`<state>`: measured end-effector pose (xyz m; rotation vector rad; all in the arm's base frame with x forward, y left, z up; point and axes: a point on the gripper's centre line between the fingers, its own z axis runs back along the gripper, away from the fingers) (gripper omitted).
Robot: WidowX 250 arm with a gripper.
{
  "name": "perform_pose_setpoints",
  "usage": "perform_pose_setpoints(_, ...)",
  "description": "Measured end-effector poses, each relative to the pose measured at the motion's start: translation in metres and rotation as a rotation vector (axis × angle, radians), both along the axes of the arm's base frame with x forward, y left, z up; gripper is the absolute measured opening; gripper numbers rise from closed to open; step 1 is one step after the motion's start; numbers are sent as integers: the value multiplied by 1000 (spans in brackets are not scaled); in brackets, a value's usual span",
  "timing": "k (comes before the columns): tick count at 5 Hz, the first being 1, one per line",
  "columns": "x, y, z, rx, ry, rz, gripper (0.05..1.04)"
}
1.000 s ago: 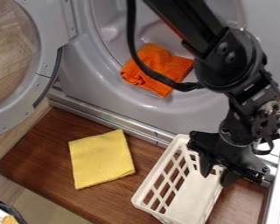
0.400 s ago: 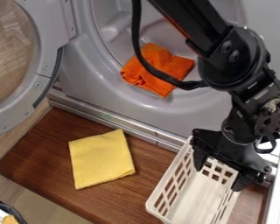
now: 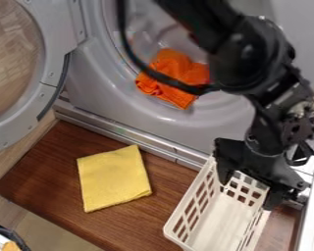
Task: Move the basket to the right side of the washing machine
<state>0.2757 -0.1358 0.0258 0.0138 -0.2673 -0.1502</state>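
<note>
The black gripper [image 3: 247, 194] hangs over the far end of the white basket, its two fingers spread wide with nothing between them. One finger is over the basket's left side near the far corner, the other by its right side. At the lower right, the slatted white basket [image 3: 215, 226] stands upright on the brown board, in front of the grey washing machine [image 3: 166, 125], and looks empty. The arm covers the basket's far right corner.
A folded yellow cloth [image 3: 114, 178] lies on the brown board [image 3: 41, 171] left of the basket. An orange cloth [image 3: 172, 73] rests in the drum opening. The round door [image 3: 48, 73] stands open at left, and a metal rail runs along the right edge.
The basket has shifted right and now stands still. The gripper's fingers have spread wider apart, and the upper arm has swung a little to the left.
</note>
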Motion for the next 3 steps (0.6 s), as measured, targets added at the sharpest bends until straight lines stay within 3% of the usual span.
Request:
perform_pose_setpoints(1, -2, 12, 30, 19, -59, -8, 999)
perform_pose_setpoints(2, 1, 21, 60, -3, -123, -31, 999)
perform_pose_setpoints(3, 2, 32, 76, -15, -158, -60, 999)
